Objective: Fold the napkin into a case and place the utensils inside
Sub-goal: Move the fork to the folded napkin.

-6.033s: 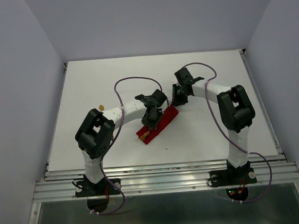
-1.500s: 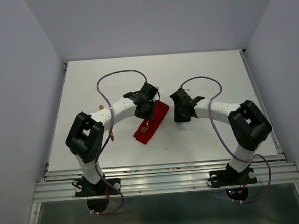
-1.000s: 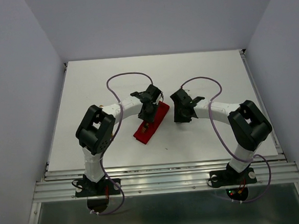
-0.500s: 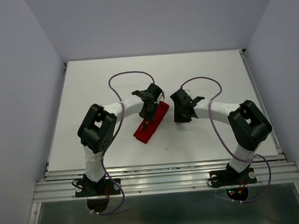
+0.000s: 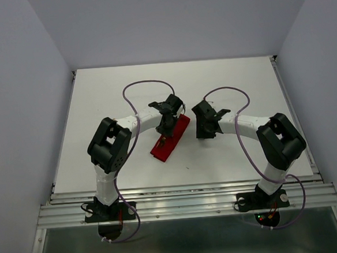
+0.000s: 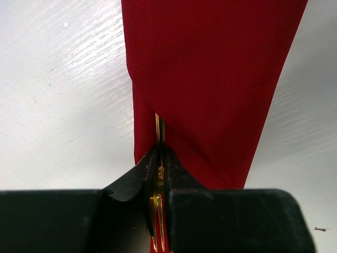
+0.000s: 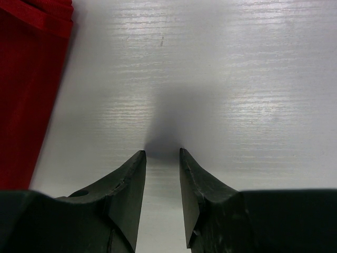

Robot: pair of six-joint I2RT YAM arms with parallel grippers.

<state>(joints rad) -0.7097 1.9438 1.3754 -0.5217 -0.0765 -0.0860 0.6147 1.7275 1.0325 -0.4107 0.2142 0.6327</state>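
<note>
The left gripper (image 6: 159, 171) pinched a gold utensil (image 6: 158, 129) that pointed straight out from its jaws, along the red case (image 6: 210, 79) just ahead, while the right gripper (image 7: 162, 155) had its jaws apart and empty.

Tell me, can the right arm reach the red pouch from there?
Probably yes. The right gripper is open, and only bare table lies between it and the red case beside it. The left gripper, shut on a gold utensil, is over the case and might crowd it.
</note>
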